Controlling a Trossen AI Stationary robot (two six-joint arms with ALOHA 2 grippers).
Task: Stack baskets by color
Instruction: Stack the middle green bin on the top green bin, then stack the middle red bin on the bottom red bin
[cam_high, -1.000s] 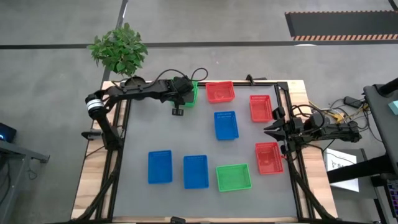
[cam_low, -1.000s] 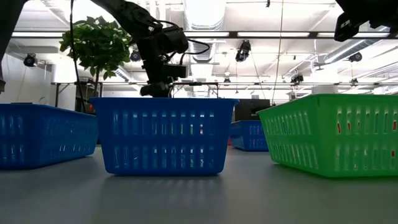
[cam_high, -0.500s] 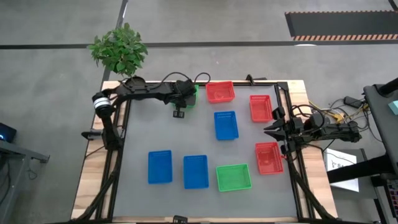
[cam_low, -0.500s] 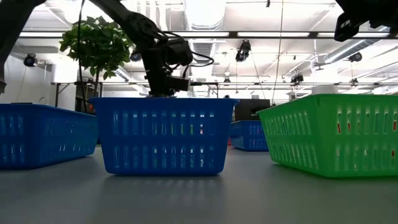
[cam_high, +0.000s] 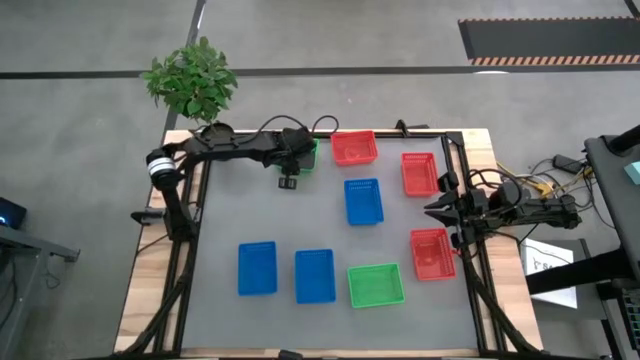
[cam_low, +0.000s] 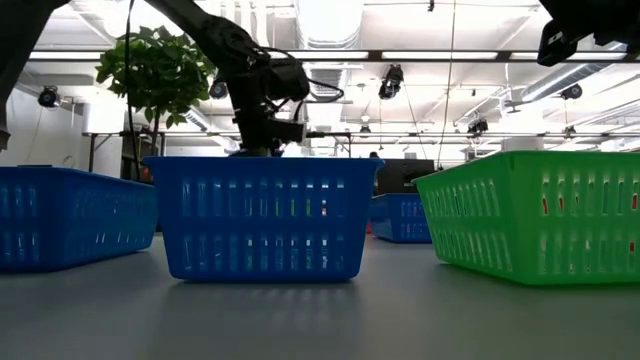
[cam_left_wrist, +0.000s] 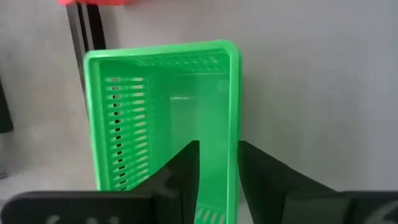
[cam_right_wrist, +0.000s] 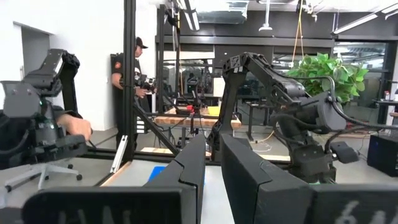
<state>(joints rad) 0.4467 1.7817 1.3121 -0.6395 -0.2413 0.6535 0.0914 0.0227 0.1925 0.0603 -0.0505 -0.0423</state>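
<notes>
Hovering over the green basket (cam_left_wrist: 163, 118) at the surface's (cam_high: 300, 220) far edge, the left claw (cam_left_wrist: 216, 180) has its fingers a narrow gap apart, straddling the basket's rim without clamping it. A red basket (cam_high: 353, 147) sits just beside. The right claw (cam_high: 432, 210) waits between two other red baskets, fingers narrowly parted, empty.

mesh baskets (cam_high: 364, 201) lie upright, scattered; blue, red, green.

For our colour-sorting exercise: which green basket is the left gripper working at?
The green basket in the far corner, under the left gripper, whose fingers straddle its rim; the other green basket sits alone near the front.
</notes>
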